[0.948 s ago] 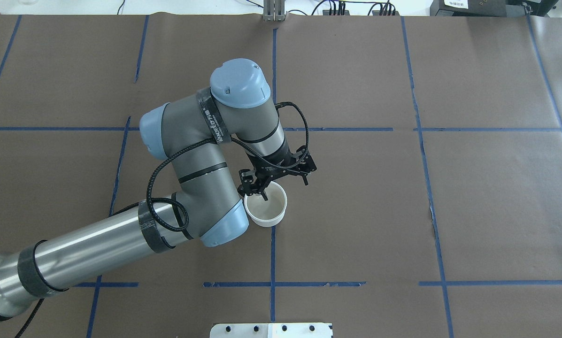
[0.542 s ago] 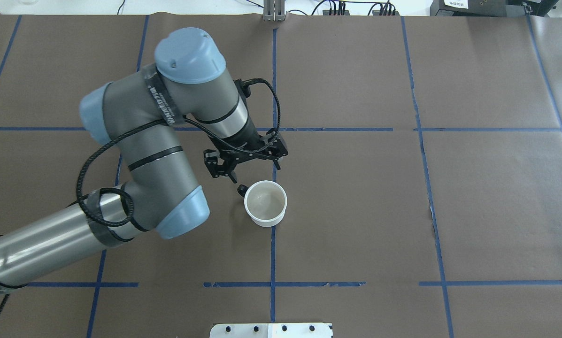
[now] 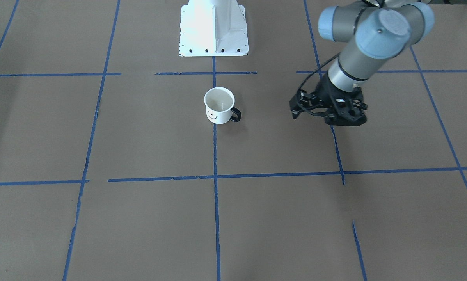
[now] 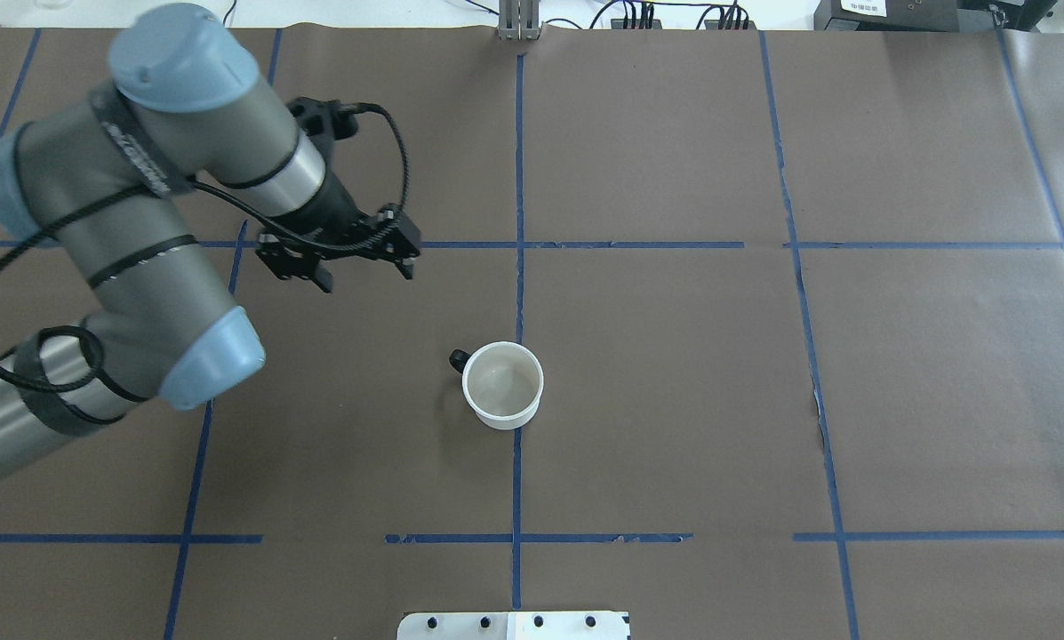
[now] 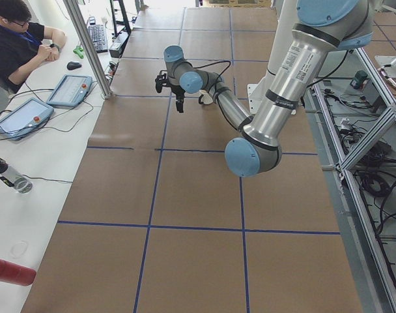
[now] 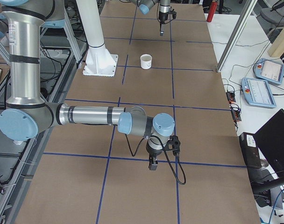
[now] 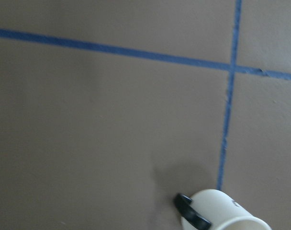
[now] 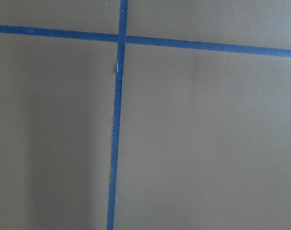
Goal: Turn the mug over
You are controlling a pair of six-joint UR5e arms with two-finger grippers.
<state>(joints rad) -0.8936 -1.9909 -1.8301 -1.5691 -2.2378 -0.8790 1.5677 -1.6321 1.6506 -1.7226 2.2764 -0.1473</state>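
Note:
The white mug (image 4: 502, 387) stands upright, mouth up, on the brown paper at the table's middle. Its black handle (image 4: 458, 359) points toward my left arm's side. The front-facing view shows its smiley face (image 3: 212, 115). It also shows low in the left wrist view (image 7: 222, 213) and in the exterior right view (image 6: 145, 61). My left gripper (image 4: 364, 277) hangs open and empty, well apart from the mug, farther out and to its left. My right gripper (image 6: 151, 165) shows only in the exterior right view, far from the mug. I cannot tell whether it is open or shut.
Blue tape lines (image 4: 517, 244) divide the brown paper into squares. The robot's white base plate (image 3: 213, 27) sits at the near edge behind the mug. Cables and boxes (image 4: 665, 16) line the far edge. A seated operator (image 5: 15, 39) and tablets are beside the table.
My left gripper was open over the mug's rim, then drew away up and to the left in the overhead view. The mug stays upright in the same spot.

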